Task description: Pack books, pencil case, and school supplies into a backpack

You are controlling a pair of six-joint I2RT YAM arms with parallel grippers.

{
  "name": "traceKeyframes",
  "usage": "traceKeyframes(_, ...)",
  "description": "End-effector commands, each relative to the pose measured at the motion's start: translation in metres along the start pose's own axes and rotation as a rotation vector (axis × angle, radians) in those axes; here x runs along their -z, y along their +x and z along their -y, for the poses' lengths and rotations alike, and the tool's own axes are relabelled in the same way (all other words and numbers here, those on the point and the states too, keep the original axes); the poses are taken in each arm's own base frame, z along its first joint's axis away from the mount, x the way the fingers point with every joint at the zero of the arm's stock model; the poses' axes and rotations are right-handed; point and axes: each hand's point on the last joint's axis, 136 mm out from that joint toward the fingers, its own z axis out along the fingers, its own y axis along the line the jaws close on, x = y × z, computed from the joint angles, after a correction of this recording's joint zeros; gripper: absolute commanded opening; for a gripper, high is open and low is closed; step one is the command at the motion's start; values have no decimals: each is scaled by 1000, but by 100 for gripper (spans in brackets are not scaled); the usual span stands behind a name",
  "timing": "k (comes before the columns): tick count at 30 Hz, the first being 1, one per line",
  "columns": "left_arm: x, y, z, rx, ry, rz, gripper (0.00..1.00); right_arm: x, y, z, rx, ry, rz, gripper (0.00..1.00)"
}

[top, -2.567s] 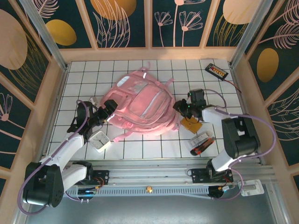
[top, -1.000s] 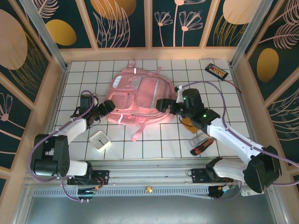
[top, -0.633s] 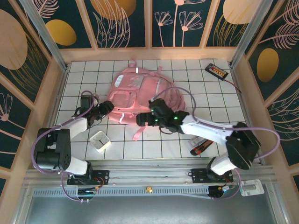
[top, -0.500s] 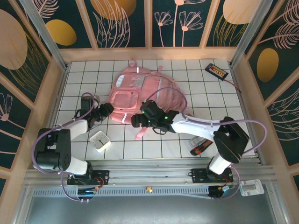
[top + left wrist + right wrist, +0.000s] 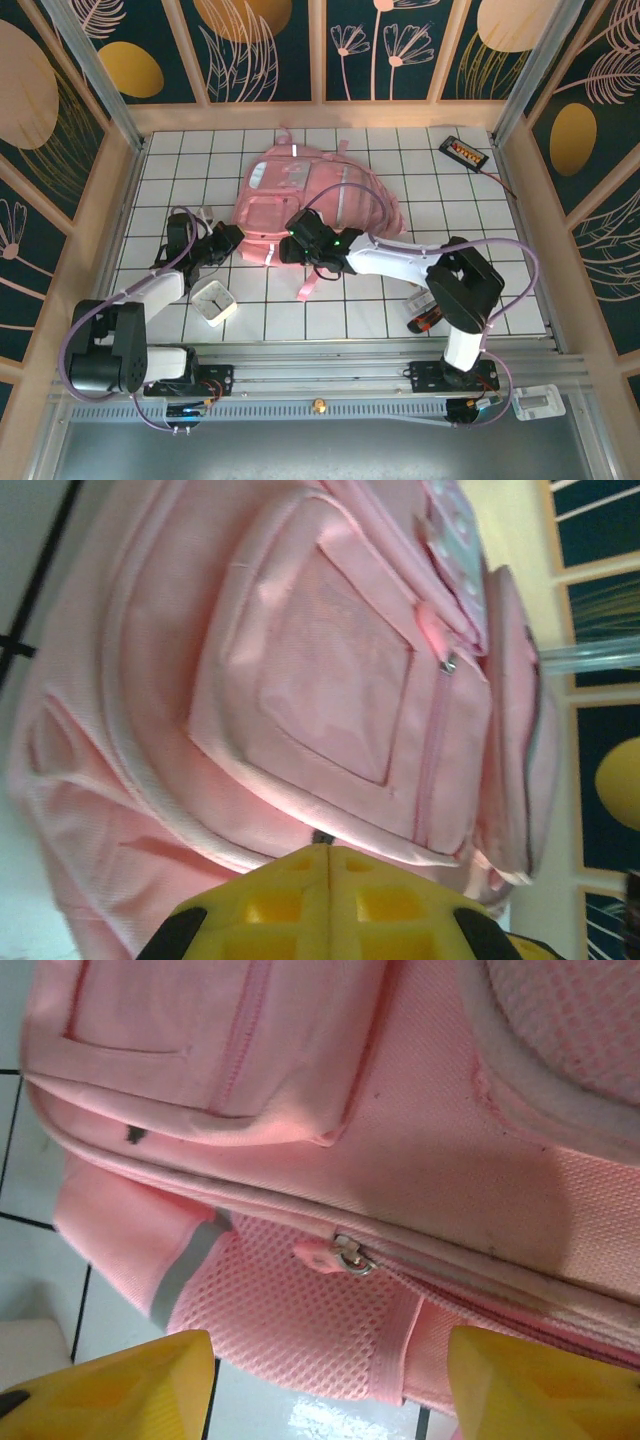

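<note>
1. the backpack [image 5: 312,200] lies flat on the tiled surface [image 5: 470,220]. its zippers look closed, so i judge that nothing is packed yet. the plastic-wrapped pack [image 5: 432,312] lies to the near right of the backpack, well apart from it.
2. the left claw [image 5: 232,238] is at the near-left edge of the backpack. in the left wrist view its fingers [image 5: 260,910] are pressed fully together, with the tips against the pink fabric. a small dark bit sits at the tips, but i cannot tell if anything is really pinched there. if it grips nothing, the backpack has no anchor and can slide when the other arm pulls.
3. the right claw [image 5: 288,250] hangs over the near side of the backpack. it stands wide open and holds nothing, with one finger on each side of the zipper pull [image 5: 345,1253]. the pull is small and lies flat on the mesh, so the fingers can miss it or catch the mesh instead.
4. the backpack is soft. a pull that goes upward, and not along the zipper line, can lift or fold the whole backpack and leave the zipper closed.
5. a loose strap [image 5: 308,285] comes out from the near edge of the backpack, just beside the right claw, and it can tangle. the small white clock [image 5: 213,300], nearer than the backpack's left corner, can be knocked by the left arm.
</note>
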Motion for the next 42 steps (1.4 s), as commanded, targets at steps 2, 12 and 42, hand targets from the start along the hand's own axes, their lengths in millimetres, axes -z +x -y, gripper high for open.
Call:
traceKeyframes(2,7,-3,27,-8,100,5,0,-1,-4,2,-29,33,8,61)
traceKeyframes(12,9,-3,16,-180,-62,-1,52,11,-14,10,-108,-1,61,61)
traceKeyframes(42,-19,57,17,-1917,-175,-285,76,56,-49,67,-567,-288,230,61)
